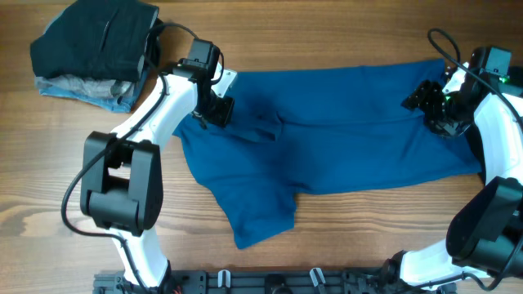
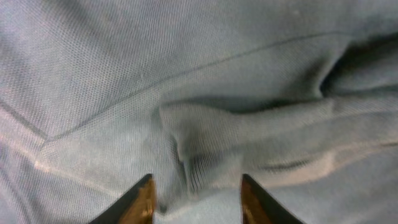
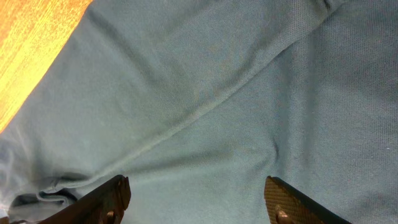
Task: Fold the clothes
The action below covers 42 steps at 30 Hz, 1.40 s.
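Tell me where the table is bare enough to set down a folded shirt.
The table is bare in front of the blue polo shirt, between its lower flap and the right arm, and behind the shirt along the far edge. Crowded at the far left: the stack of dark clothes sits close to the left tool.

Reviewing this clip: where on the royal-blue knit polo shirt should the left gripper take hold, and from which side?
Probably the raised ribbed fold of the royal-blue knit polo shirt, lying between the open fingers of the left gripper. Come straight down from above, jaws astride it: it stands proud of the flat layer, which offers nothing to pinch.
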### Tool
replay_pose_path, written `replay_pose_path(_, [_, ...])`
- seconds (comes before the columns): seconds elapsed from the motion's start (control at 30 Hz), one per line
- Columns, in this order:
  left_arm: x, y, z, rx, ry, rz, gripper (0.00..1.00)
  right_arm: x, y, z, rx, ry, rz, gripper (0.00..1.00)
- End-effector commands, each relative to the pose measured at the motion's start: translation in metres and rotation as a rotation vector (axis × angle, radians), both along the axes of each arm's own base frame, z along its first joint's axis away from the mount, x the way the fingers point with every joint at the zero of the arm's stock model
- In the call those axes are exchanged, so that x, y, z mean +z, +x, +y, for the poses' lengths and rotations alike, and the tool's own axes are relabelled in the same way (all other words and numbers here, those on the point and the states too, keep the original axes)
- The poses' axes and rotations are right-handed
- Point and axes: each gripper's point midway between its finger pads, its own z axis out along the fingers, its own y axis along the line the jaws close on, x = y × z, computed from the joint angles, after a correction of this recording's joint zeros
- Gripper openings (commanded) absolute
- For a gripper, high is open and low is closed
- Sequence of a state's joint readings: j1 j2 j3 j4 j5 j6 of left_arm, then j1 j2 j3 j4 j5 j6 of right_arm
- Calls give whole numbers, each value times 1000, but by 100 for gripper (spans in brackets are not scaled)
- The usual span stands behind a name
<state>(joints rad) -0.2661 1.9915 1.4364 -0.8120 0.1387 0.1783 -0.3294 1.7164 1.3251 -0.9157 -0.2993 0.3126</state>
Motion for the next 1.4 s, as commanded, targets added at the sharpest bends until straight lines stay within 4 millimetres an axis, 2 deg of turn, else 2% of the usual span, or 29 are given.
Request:
replay_pose_path(0.0, [-13,3,2,3,3,4,30,3,0,2,-3,15,-11,73])
replay_pose_path(0.1, [-16,1,2,3,6,14,7,3,0,2,-2,15,-10,74])
replay_pose_path(0.13, [-16,0,2,3,7,20,4,3,0,2,-3,15,-9,74])
replay_pose_path(0.23, [-8,-3,3,3,10,29,4,3,0,2,-2,15,-9,74])
replay_pose_path(0.3, [4,-4,3,3,11,31,4,3,0,2,-2,14,-11,73])
replay_pose_path(0.37, [26,2,2,4,5,11,4,3,1,1,-3,13,-14,73])
replay_pose_path(0.43, [35,7,-2,4,-11,-6,4,3,1,1,-3,13,-15,74])
replay_pose_path(0.57, [42,17,-16,-12,-90,-45,4,3,1,1,-3,13,-15,74])
replay_pose_path(0.73, [45,39,-22,-9,-116,-132,4,3,1,1,-3,14,-14,73])
replay_pose_path(0.9, [16,49,-25,-8,-110,-116,4,3,1,1,-3,13,-16,73])
replay_pose_path(0.93, [10,51,-25,-8,-110,-115,5,3,1,1,-3,13,-16,74])
replay_pose_path(0.97, [5,53,-25,-6,-110,-114,15,3,1,1,-3,13,-16,74])
replay_pose_path(1.0, [3,55,-25,-4,-110,-117,29,3,1,1,-2,13,-16,74])
replay_pose_path(1.03, [0,58,-25,-3,-111,-121,49,3,1,1,-2,12,-16,74])
replay_pose_path(1.07, [0,58,-25,-3,-112,-123,61,3,1,1,-2,12,-16,74])
replay_pose_path(1.2, [22,53,-25,-6,-116,-130,63,3,1,1,-2,13,-15,75])
replay_pose_path(1.3, [55,35,-35,-35,-156,-122,63,3,0,2,-2,14,-10,75])
replay_pose_path(1.37, [67,19,-47,-67,-172,-103,63,2,-1,2,0,15,-6,74])
